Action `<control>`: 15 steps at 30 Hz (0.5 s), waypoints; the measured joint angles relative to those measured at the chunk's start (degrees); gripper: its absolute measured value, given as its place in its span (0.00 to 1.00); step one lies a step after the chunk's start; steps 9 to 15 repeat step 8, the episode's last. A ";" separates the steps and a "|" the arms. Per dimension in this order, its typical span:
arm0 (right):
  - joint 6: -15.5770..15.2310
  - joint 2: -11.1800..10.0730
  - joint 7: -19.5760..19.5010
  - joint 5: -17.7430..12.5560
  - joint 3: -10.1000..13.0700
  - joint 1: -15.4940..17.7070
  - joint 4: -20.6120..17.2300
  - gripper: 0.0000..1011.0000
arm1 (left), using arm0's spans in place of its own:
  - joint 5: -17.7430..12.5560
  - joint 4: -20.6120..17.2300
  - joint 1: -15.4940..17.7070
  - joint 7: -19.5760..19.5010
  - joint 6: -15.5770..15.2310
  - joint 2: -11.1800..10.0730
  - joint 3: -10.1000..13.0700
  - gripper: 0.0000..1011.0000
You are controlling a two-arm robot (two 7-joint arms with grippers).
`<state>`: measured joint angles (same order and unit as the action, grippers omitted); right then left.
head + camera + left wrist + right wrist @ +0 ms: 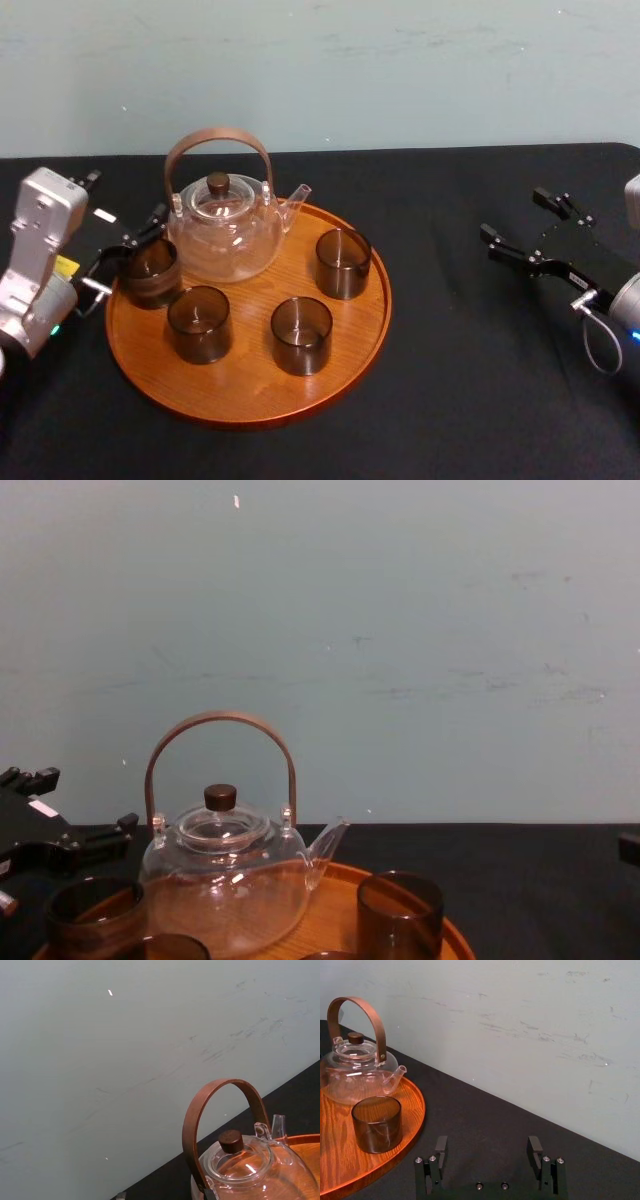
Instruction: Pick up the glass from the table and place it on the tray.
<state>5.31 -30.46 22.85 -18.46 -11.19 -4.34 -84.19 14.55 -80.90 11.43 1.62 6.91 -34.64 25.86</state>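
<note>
Black cloth-covered table (450,380) before a pale, scuffed blue-green wall (400,70). The round wooden tray (250,392) carried a clear glass teapot (225,235) with a bent wooden handle at its far side. The smoky glass (152,272) stood at the tray's left edge, just inside the rim, and three other glasses (301,335) stood on the tray's near and right parts. The left gripper (120,260), fingers spread, sat just left of the tray against that glass. The right gripper (520,217), fingers wide apart, hovered well right of the tray.
</note>
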 joint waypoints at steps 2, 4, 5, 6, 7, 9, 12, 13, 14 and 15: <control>-0.01 -0.01 0.03 -0.01 -0.03 -0.02 -0.02 0.99 | 0.00 0.00 0.00 0.00 0.00 0.00 0.00 0.99; -0.03 -0.02 0.05 -0.02 -0.05 -0.03 -0.03 0.99 | 0.00 0.00 0.00 0.00 0.00 0.00 0.00 0.99; -0.03 -0.02 0.06 -0.02 -0.05 -0.04 -0.04 0.99 | 0.00 0.00 0.00 0.00 0.00 0.00 0.00 0.99; -0.04 -0.02 0.07 -0.02 -0.06 -0.04 -0.04 0.99 | 0.00 0.00 0.00 0.00 0.00 0.00 0.00 0.99; -0.04 -0.02 0.07 -0.03 -0.06 -0.04 -0.04 0.99 | 0.00 0.00 0.00 0.00 0.00 0.00 0.00 0.99; -0.05 -0.02 0.09 -0.03 -0.08 -0.05 -0.05 0.99 | 0.00 0.00 0.00 0.00 0.00 0.00 0.00 0.99; -0.05 -0.02 0.09 -0.03 -0.08 -0.05 -0.05 0.99 | 0.00 0.00 0.00 0.00 0.00 0.00 0.00 0.99; -0.05 -0.02 0.09 -0.03 -0.08 -0.05 -0.05 0.99 | 0.00 0.00 0.00 0.00 0.00 0.00 0.00 0.99; -0.05 -0.02 0.09 -0.03 -0.08 -0.05 -0.05 0.99 | 0.00 0.00 0.00 0.00 0.00 0.00 0.00 0.99; -0.05 -0.02 0.09 -0.03 -0.08 -0.05 -0.05 0.99 | 0.00 0.00 0.00 0.00 0.00 0.00 0.00 0.99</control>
